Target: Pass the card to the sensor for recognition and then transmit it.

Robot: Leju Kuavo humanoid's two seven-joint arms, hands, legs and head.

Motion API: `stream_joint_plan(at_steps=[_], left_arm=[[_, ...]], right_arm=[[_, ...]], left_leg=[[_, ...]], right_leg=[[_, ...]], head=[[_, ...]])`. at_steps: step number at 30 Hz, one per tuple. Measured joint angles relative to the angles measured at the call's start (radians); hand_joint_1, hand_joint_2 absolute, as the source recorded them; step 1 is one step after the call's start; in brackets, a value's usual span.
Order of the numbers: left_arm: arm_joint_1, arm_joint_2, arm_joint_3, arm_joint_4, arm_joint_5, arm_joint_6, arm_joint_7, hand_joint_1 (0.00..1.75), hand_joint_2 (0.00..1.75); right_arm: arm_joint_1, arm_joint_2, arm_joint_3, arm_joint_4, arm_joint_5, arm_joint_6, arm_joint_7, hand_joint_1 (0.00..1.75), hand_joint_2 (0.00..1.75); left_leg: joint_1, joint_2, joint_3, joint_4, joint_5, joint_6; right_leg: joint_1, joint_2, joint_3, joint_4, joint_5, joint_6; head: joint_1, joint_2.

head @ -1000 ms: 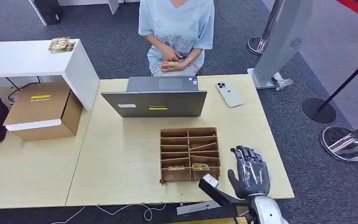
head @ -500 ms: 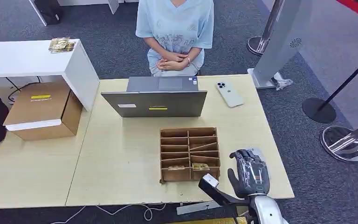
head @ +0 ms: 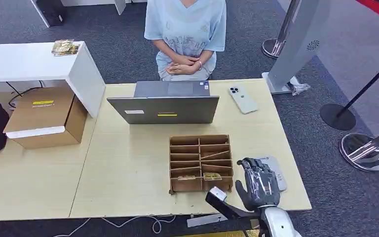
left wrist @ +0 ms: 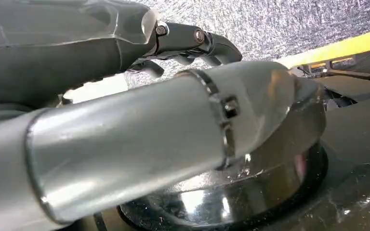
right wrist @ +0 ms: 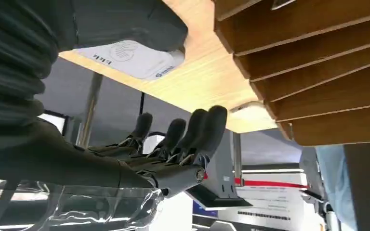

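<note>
While the right hand (head: 259,183) hovers over the near right corner of the worktop (head: 128,168), its fingers (right wrist: 207,130) are apart and lightly curled, holding nothing. Two cards (head: 211,176) stand on edge in the nearest slots of the cardboard organiser (head: 201,163), just left of the hand; the grey sensor pad (head: 275,170) sits partly under it. I judge a card thin, light, stiff and slick, best pinched by an exposed edge. The left hand (left wrist: 188,43) hangs by the floor; I cannot tell its fingers' state.
</note>
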Motion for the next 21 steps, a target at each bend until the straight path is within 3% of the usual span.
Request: stream_joint_plan(at_steps=[7,21], left_arm=[[-0.001,0.0,-0.006,0.0,0.0,0.0,0.001,0.0,0.0],[-0.002,0.0,-0.007,0.0,0.0,0.0,0.001,0.0,0.0]], right_arm=[[-0.037,0.003,0.035,0.039,-0.01,0.004,-0.024,0.73,1.75],[-0.087,0.014,0.07,0.099,-0.022,0.008,-0.036,0.7,1.75]], left_leg=[[0.0,0.0,0.0,0.0,0.0,0.0],[0.0,0.0,0.0,0.0,0.0,0.0]], right_leg=[[0.0,0.0,0.0,0.0,0.0,0.0],[0.0,0.0,0.0,0.0,0.0,0.0]], head=[[0.0,0.0],[0.0,0.0]])
